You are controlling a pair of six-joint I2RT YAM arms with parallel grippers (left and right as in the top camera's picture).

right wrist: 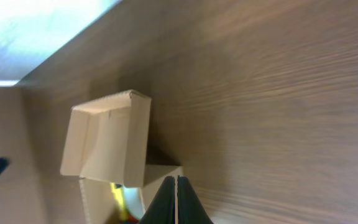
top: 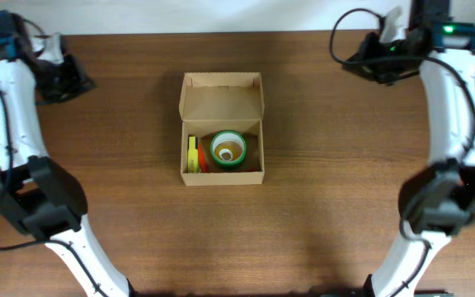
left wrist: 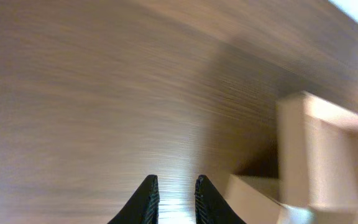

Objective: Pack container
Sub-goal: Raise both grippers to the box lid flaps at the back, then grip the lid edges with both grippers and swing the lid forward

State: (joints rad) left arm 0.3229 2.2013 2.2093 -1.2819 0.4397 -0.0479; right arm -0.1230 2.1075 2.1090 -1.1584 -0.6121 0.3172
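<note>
Overhead evenly lit, sharp; left wrist view smeared, container (left wrist: pixel 298 149) soft, perhaps motion blur; table (left wrist: pixel 166 158) glare.

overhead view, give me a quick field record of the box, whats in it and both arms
container: tan cardboard box, mid-table, flap lid open toward the far edge
contents: green tape roll, yellow item, red item between them
left jaws: narrow gap, empty, far left of table
right jaws: shut, empty, far right
touching container: neither arm

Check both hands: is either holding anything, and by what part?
Nothing is held. The left hand shows only table through its narrow gap; the right hand is shut on nothing.
</note>
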